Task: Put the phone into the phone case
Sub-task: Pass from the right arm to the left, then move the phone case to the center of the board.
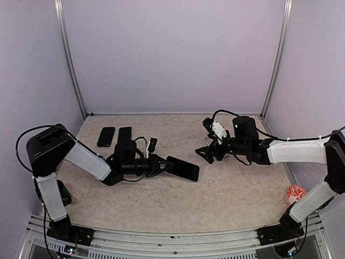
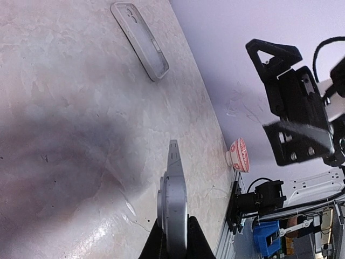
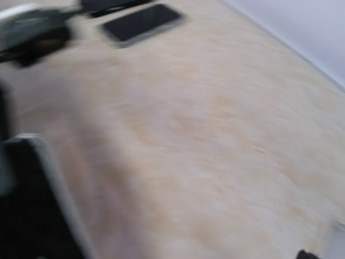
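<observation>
Grips the phone by one end in the tightly pinched left gripper. Holds the right gripper wide apart, empty. Finds the case flat on the table, well apart, unpinned. Could skid the case or pivot the phone when pressing in.
</observation>
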`<action>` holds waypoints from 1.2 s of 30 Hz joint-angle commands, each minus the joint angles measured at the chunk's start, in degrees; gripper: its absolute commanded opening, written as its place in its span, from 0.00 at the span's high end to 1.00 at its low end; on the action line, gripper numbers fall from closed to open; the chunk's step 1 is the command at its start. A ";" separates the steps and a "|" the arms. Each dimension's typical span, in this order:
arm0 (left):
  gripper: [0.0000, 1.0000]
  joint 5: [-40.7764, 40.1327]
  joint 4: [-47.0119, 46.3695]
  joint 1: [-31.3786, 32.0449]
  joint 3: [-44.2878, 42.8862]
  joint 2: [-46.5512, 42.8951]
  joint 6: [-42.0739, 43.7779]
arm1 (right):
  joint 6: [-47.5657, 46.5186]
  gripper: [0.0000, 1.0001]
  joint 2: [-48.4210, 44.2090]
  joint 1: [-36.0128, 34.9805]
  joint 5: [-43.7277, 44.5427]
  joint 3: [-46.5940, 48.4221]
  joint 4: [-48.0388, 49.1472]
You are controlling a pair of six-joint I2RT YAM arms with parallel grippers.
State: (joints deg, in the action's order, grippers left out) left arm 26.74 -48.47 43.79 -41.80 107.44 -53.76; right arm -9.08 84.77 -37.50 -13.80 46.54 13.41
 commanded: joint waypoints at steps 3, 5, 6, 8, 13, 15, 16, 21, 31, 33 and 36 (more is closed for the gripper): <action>1.00 0.12 -6.18 -0.80 1.64 -4.73 0.05 | 7.70 0.08 1.09 5.00 8.16 1.72 -1.34; 1.00 0.04 -5.72 -0.83 1.89 -5.40 0.29 | 7.65 0.12 3.35 5.59 10.85 3.35 -3.05; 1.00 -0.10 -5.37 -0.88 1.96 -5.66 0.50 | 7.34 0.13 4.43 5.78 11.76 4.19 -3.63; 1.00 -0.56 -4.80 -0.90 2.32 -6.52 0.82 | 6.92 0.18 6.98 6.06 13.28 5.65 -4.67; 1.00 -2.07 -3.78 -1.29 3.57 -8.98 1.45 | 7.49 0.25 14.56 6.94 17.10 10.24 -7.18; 1.00 -2.74 -3.47 -1.57 4.26 -10.15 1.81 | 8.11 0.26 17.15 7.16 18.41 12.07 -8.75; 1.00 -3.17 -3.18 -1.72 4.60 -11.07 2.08 | 8.24 0.26 18.29 7.24 18.98 12.80 -9.17; 1.00 -4.96 -0.03 -2.59 5.06 -14.65 3.97 | 8.91 0.31 21.80 8.34 19.44 15.36 -10.91; 1.00 -7.18 3.24 -3.60 5.24 -19.13 5.52 | 10.75 0.42 27.28 10.31 14.52 18.71 -14.43; 1.00 -7.39 3.33 -3.62 5.33 -19.41 5.55 | 10.75 0.44 28.04 10.42 13.96 18.81 -14.55; 1.00 -7.49 3.46 -3.71 5.33 -19.63 5.51 | 10.75 0.49 28.69 10.56 13.89 18.73 -14.57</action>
State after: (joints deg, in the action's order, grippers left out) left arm 19.94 -43.16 40.51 -36.64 89.78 -49.21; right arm 1.08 111.96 -27.55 1.28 64.25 0.60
